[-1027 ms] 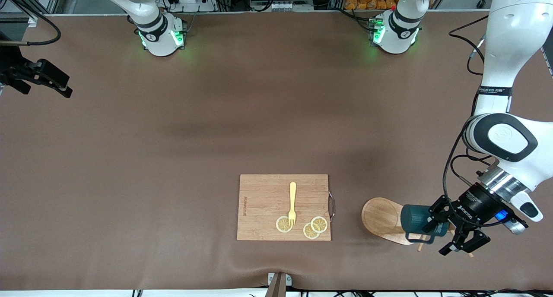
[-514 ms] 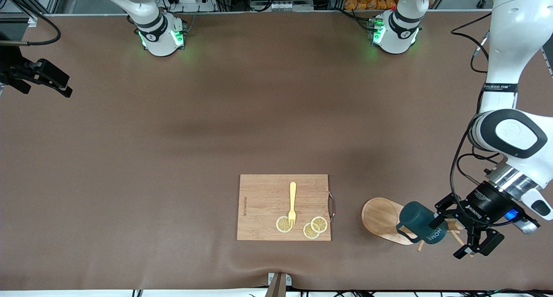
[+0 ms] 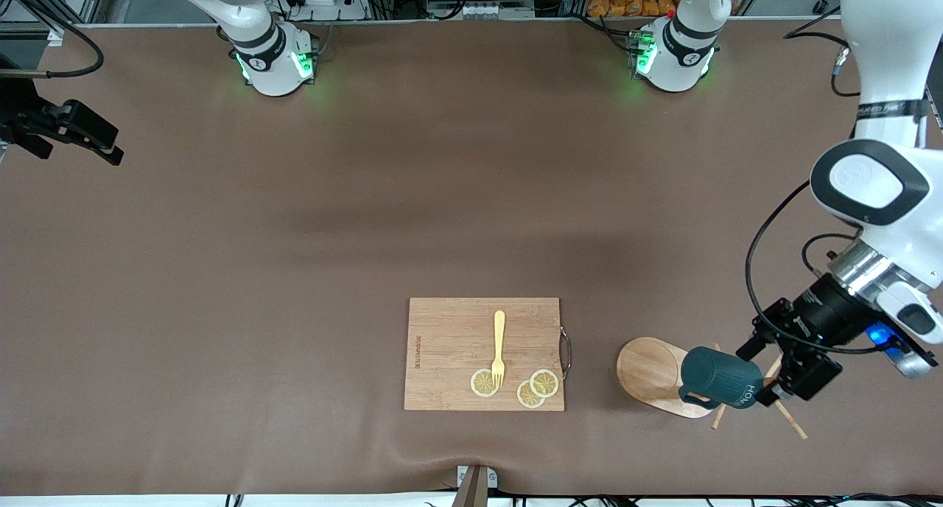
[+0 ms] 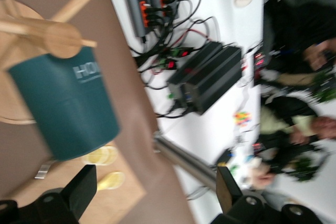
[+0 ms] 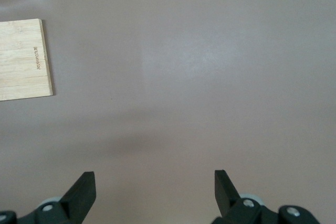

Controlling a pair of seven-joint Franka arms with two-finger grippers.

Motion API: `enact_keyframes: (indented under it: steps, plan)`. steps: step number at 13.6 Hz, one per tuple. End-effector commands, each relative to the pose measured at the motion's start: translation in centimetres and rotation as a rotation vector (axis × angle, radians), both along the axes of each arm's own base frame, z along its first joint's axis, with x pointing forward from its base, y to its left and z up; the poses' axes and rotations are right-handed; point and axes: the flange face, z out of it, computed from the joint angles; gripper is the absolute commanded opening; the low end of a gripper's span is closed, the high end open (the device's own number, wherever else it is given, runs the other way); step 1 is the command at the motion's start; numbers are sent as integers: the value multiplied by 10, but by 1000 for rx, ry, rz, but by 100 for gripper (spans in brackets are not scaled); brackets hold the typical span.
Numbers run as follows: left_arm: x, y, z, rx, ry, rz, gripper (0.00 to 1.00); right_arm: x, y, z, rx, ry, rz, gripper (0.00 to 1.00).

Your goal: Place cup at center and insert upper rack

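The upper rack (image 3: 647, 367) stands on the table toward the left arm's end, near the front edge. The dark teal cup (image 3: 718, 380) hangs against its pole among the pegs. In the left wrist view the cup (image 4: 63, 103) sits just under the round pole top (image 4: 62, 39). My left gripper (image 3: 779, 361) is open and empty, close beside the cup and the peg ends, touching neither. It holds nothing in the left wrist view (image 4: 155, 190) either. My right gripper (image 3: 103, 144) waits open over the right arm's end of the table, and its wrist view (image 5: 155, 192) shows only bare mat between its fingers.
A rectangular wooden cutting board (image 3: 484, 354) lies near the front edge at mid-table. It carries a yellow fork (image 3: 499, 348) and three lemon slices (image 3: 516, 386). Its metal handle (image 3: 566, 351) faces the rack. Brown mat covers the table.
My left gripper has let go of the cup and drawn back from it, rising away from the front edge. The cup tilted, then settled against the rack. The right arm has not moved.
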Motion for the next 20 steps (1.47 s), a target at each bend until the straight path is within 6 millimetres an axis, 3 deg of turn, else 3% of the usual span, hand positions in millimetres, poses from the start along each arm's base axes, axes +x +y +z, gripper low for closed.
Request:
enact_keyframes:
  steps: [1,4,9,14,20]
  plan:
    - [-27,1,21,167,52,-108,100,-5,0,5,-17,-2,-5,100]
    - [-47,11,46,295,113,-185,100,-5,-3,5,-15,-2,-10,100]
    - [-84,-2,75,486,204,-348,100,-5,-3,5,-17,-2,-10,100]
    - [-131,4,113,662,239,-646,100,-5,-4,5,-17,-2,-11,100]
    - [-164,2,131,750,248,-947,100,-5,-4,5,-17,-2,-13,100]
